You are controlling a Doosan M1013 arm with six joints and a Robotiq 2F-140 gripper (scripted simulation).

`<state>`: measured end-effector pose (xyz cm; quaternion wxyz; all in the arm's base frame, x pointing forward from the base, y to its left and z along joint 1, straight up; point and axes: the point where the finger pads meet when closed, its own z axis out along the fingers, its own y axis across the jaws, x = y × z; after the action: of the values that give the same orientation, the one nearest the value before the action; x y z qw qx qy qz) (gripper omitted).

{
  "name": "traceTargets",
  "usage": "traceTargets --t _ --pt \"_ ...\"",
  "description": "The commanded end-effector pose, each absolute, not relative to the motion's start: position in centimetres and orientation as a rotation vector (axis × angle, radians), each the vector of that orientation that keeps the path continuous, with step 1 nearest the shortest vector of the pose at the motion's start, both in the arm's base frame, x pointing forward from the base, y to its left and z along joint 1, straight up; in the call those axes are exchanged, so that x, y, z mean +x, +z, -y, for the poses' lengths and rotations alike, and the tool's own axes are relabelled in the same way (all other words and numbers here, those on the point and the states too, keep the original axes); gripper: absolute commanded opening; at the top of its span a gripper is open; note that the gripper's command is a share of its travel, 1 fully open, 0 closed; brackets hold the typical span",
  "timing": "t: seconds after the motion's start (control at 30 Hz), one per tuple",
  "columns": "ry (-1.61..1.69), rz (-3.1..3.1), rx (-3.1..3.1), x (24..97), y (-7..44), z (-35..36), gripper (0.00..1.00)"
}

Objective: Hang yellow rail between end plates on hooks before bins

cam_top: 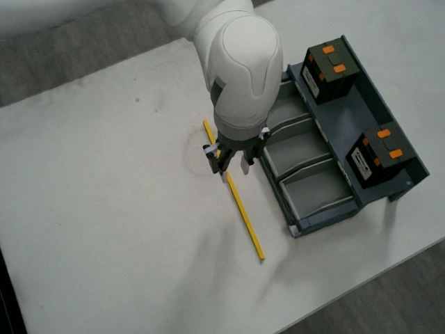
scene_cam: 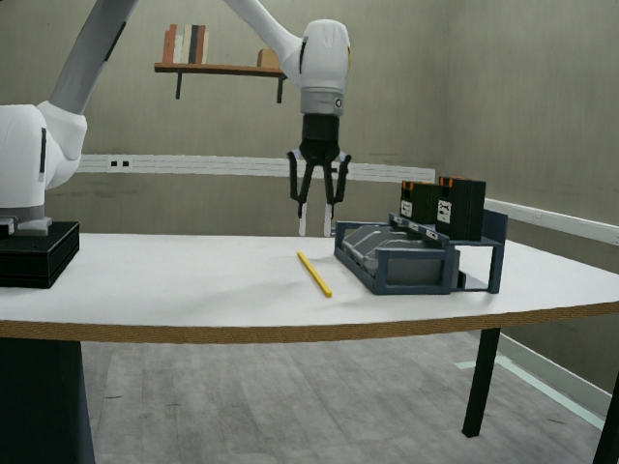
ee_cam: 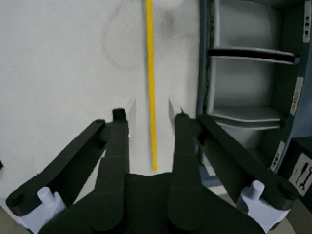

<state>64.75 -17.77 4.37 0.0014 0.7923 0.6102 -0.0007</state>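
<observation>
The yellow rail (cam_top: 245,216) (scene_cam: 314,275) (ee_cam: 150,58) lies flat on the white table, roughly parallel to the front of the blue-grey rack (cam_top: 330,218) (scene_cam: 415,253) (ee_cam: 202,73). My gripper (cam_top: 234,173) (scene_cam: 314,233) (ee_cam: 152,105) is empty and partly open, its two pale fingertips a moderate gap apart. It points down, well above the table. In the wrist view the rail runs between the fingertips, nearer its close end. A small pale piece (cam_top: 293,229) shows at the rack's near front corner. The two hooks and their end plates cannot be made out clearly.
Grey bins (cam_top: 316,190) (ee_cam: 244,83) sit in the rack, right of the rail. Two black cases with orange latches (cam_top: 330,72) (cam_top: 380,154) (scene_cam: 459,210) stand on its raised rear shelf. The arm's black base block (scene_cam: 35,259) is at the table's left.
</observation>
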Motion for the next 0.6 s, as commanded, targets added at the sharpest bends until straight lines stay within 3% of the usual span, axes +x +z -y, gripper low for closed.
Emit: traceTargets --t 0.0,0.57 --pt "0.0 -1.912 2.493 64.7 1.7 17.7 0.37" --pt "0.001 -1.911 2.493 64.7 -1.3 17.7 0.37"
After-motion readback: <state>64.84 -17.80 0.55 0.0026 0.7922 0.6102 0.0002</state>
